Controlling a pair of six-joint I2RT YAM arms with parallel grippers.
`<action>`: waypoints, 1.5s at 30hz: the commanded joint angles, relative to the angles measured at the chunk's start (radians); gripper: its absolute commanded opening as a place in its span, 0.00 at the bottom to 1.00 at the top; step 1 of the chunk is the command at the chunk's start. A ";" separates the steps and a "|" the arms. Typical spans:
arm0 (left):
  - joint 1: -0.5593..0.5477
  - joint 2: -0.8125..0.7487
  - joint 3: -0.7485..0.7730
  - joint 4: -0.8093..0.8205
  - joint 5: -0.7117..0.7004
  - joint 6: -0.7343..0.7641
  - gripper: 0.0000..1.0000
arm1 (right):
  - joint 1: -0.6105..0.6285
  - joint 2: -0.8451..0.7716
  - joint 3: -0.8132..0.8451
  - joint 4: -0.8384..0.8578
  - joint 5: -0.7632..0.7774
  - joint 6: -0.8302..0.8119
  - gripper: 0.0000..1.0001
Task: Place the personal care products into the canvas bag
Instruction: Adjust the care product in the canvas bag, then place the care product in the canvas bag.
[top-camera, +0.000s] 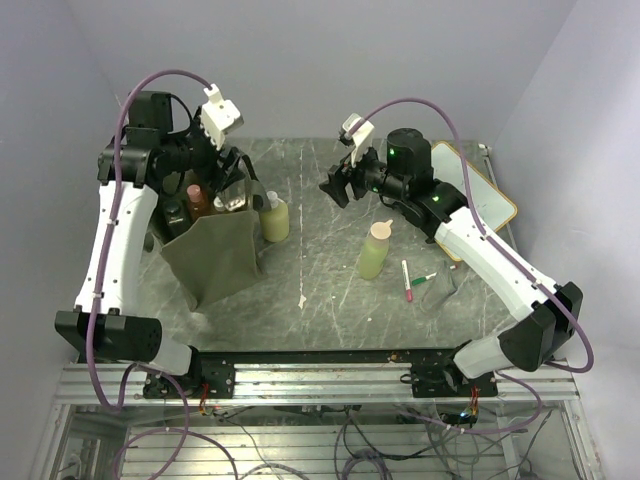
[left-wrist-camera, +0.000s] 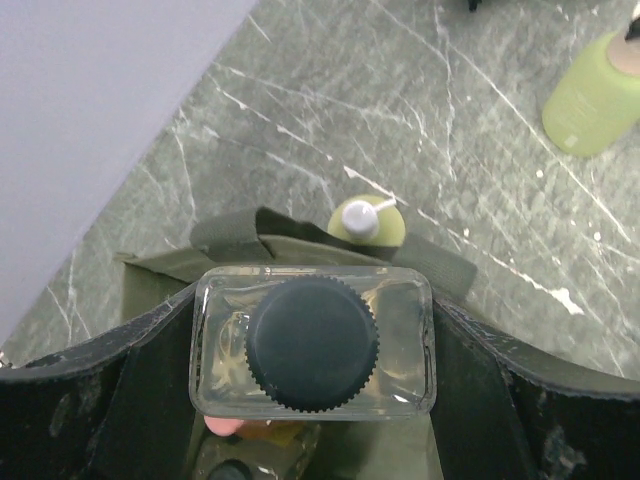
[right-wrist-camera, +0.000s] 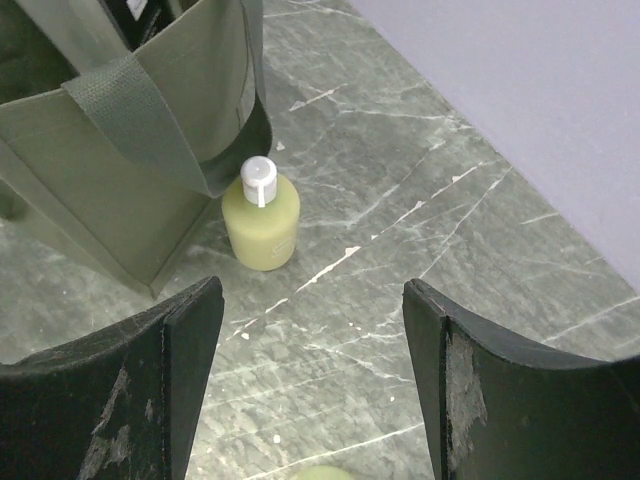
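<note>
My left gripper hangs over the mouth of the olive-green canvas bag, shut on a clear bottle with a black cap; its fingers press both of the bottle's sides. An orange bottle and darker ones stand inside the bag. A pale yellow-green bottle with a white cap stands on the table against the bag's right side. A light green bottle with a beige cap stands mid-table. My right gripper hovers open and empty above the table between those two bottles.
A red marker pen and a green one lie right of the light green bottle. A wood-framed whiteboard sits at the back right under my right arm. The bag's strap droops toward the yellow-green bottle.
</note>
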 joint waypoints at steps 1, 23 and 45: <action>-0.002 -0.040 0.092 -0.089 -0.028 0.103 0.24 | -0.005 0.009 0.008 0.006 -0.010 -0.004 0.73; 0.194 0.055 -0.125 -0.153 0.312 0.411 0.07 | -0.005 0.055 0.018 0.021 -0.053 0.010 0.72; 0.147 0.160 -0.269 -0.136 0.348 0.611 0.10 | -0.005 0.062 0.014 0.032 -0.059 0.016 0.73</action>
